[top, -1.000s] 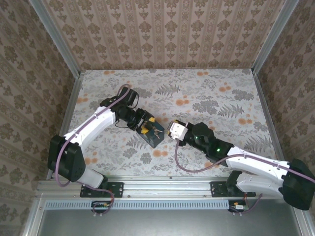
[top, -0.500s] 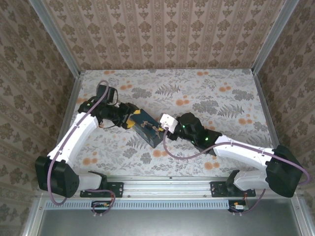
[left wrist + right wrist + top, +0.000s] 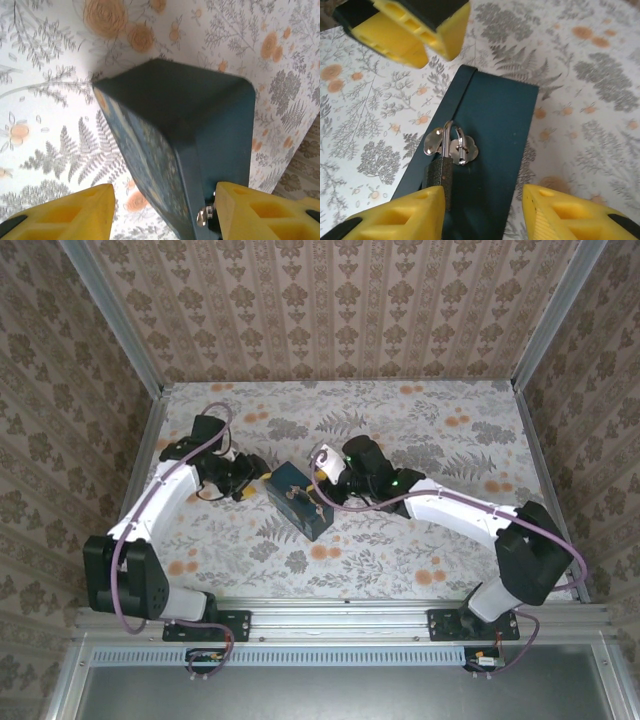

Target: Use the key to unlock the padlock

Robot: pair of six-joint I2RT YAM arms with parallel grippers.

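Partly, the padlock [image 3: 440, 174] hides behind the right gripper [image 3: 483, 195] (jaws apart, empty); left gripper [image 3: 165, 192] likewise gapes, empty.

Padlock [image 3: 440, 172] atop tin [image 3: 495, 115], tin on table [image 3: 580, 100]

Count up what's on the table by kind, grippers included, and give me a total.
Blue tin: 1
Padlock: 1
Keys: 2 silvery heads visible
Grippers: 2, left gripper and right gripper
Total: 6
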